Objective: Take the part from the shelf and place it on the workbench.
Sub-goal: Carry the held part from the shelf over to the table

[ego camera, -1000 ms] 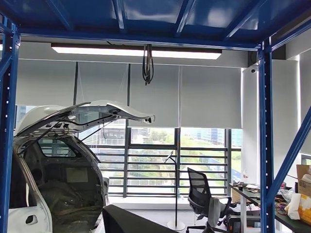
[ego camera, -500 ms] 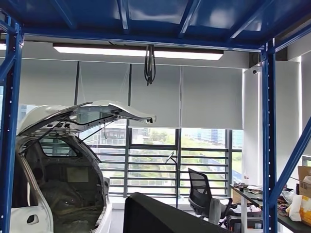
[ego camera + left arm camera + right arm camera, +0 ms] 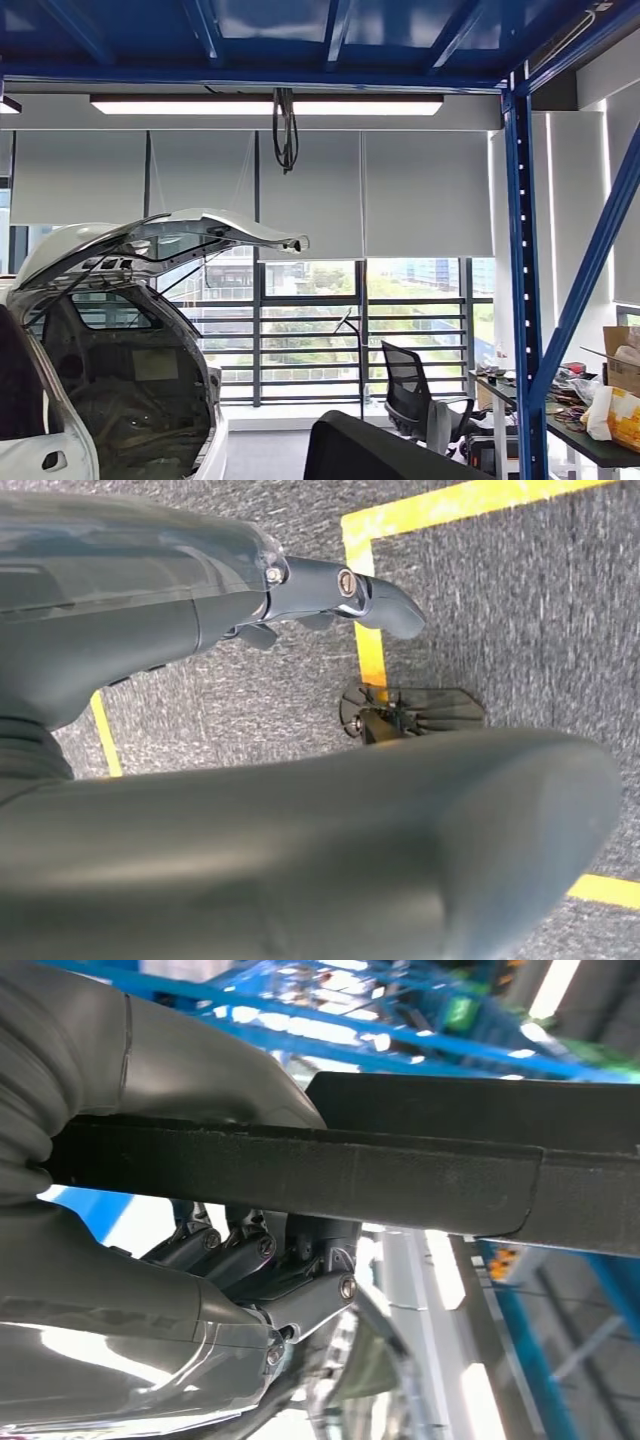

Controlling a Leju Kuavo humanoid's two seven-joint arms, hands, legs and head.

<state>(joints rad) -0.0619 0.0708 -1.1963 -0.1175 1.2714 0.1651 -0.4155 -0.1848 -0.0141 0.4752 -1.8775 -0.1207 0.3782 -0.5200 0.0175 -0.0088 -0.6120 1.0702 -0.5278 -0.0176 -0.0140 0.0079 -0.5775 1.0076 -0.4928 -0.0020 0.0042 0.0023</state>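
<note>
Head view: black flat part (image 3: pixel 362 452) raised at lower edge, blue shelf (image 3: pixel 521 250) framing, evidently mid-carry toward bench.
Left wrist: left hand (image 3: pixel 332 590) hanging over floor (image 3: pixel 528 600), fingers apart, empty.
Right wrist: right hand (image 3: pixel 249 1260) clamped beneath the part (image 3: pixel 302 1170), supporting its flat underside.

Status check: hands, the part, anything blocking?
Right hand grips the black part. Left hand hangs empty over the floor. Part's edge up in head view; workbench visible at right, nothing visibly blocking.
</note>
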